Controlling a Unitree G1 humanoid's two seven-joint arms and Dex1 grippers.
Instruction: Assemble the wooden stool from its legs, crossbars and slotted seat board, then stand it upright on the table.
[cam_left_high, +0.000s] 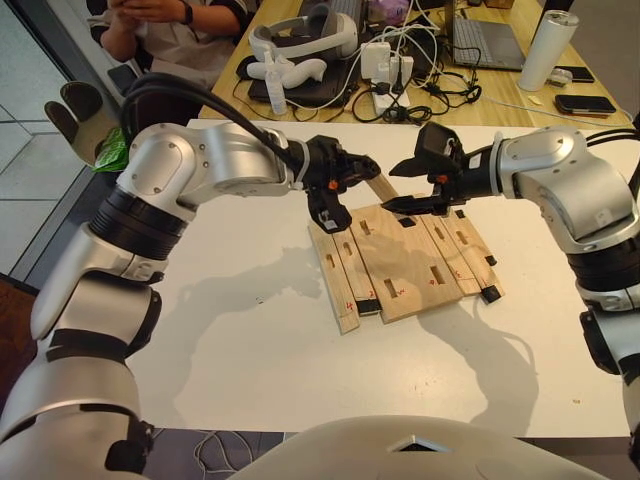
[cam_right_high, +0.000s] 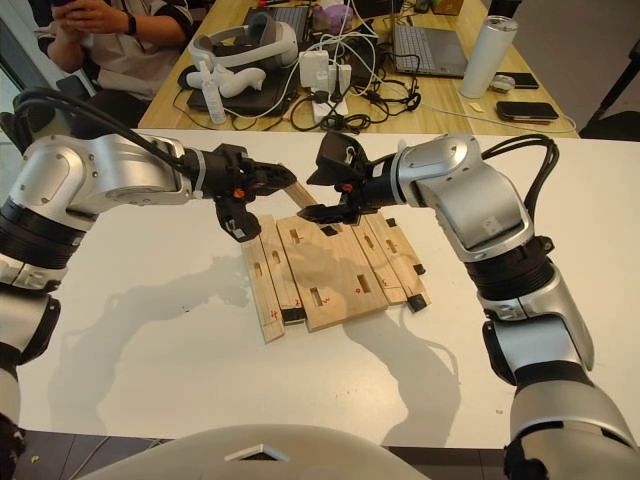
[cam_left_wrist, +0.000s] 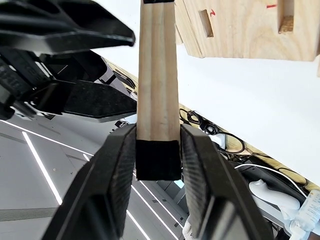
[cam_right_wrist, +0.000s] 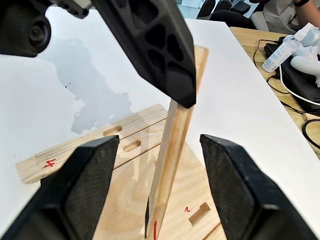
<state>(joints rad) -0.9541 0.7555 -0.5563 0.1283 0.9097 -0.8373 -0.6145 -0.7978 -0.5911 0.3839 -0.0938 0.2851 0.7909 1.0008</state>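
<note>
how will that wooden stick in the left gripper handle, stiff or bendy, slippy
The long pale wooden stick looks like solid, straight wood, so probably stiff. Jaws of the left gripper pinch only its black-capped end, so a push may pivot it. Square-edged: unlikely to roll.

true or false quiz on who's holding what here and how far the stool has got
1. The left gripper is shut on a wooden bar. True.
2. The right gripper clamps the same bar. False: its fingers are open, one on each side of the bar with gaps between.
3. The slotted seat board lies flat on the white table. True.
4. The stool stands upright on the table. False: the seat board lies flat with slotted wooden strips beside it.
5. The left gripper holds the bar by its bare middle. False: it grips the black-capped end.
</note>
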